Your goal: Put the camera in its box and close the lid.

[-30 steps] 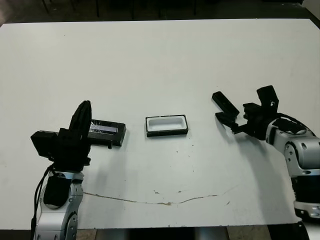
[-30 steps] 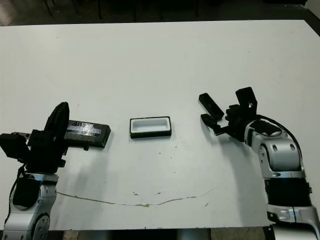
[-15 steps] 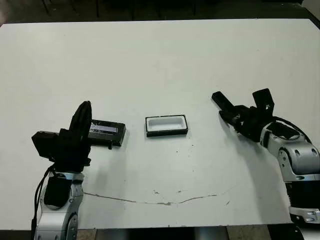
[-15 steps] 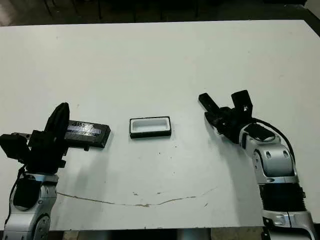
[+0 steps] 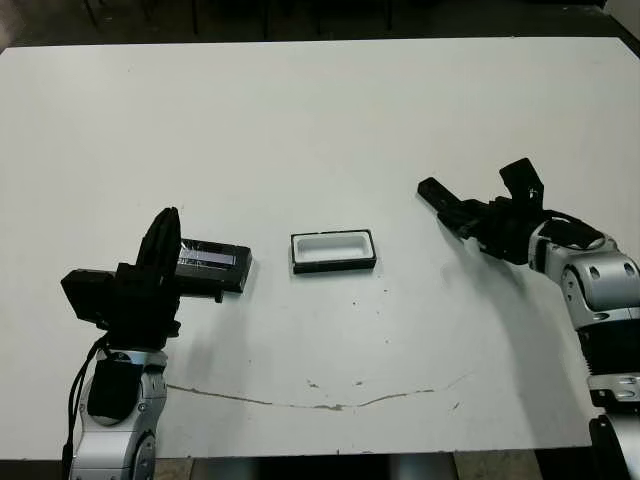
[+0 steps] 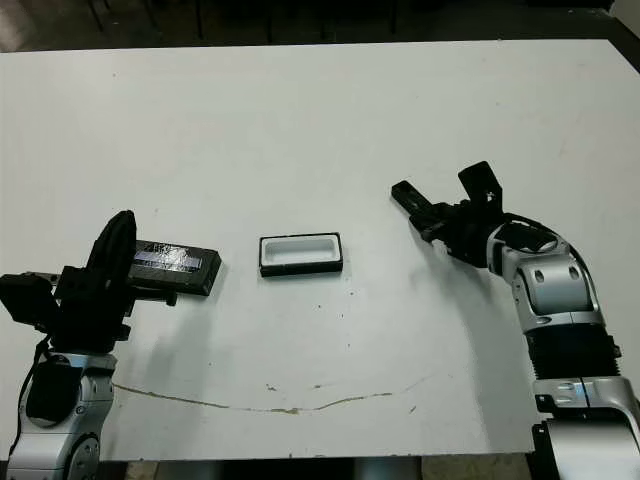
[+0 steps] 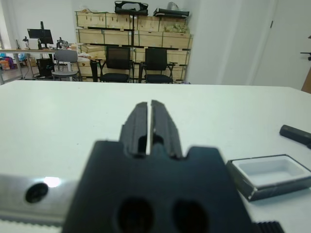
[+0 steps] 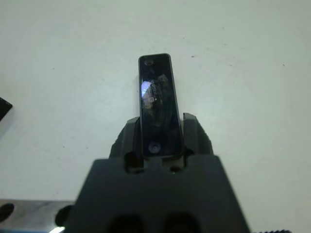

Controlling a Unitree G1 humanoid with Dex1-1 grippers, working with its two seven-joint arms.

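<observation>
Camera-wise, the small flat black rectangular slab with the bluish-purple patch on its glossy face (image 8: 156, 104) is clamped between the two black fingers of my right gripper (image 5: 478, 218), one end pinched down by the gripper body and the rest sticking out past the fingertips. It's still down at the white table (image 5: 330, 120), out on my right side, pointing roughly toward the middle. The shallow black box with the white lining (image 5: 334, 251) sits open in the middle of the table, well apart from the camera. Flat black lid with the pale silvery stripe (image 5: 211, 264) lies on the table to the left of the box, near my left gripper (image 7: 150, 121), which has its fingers pressed together on nothing, just beside that lid.
</observation>
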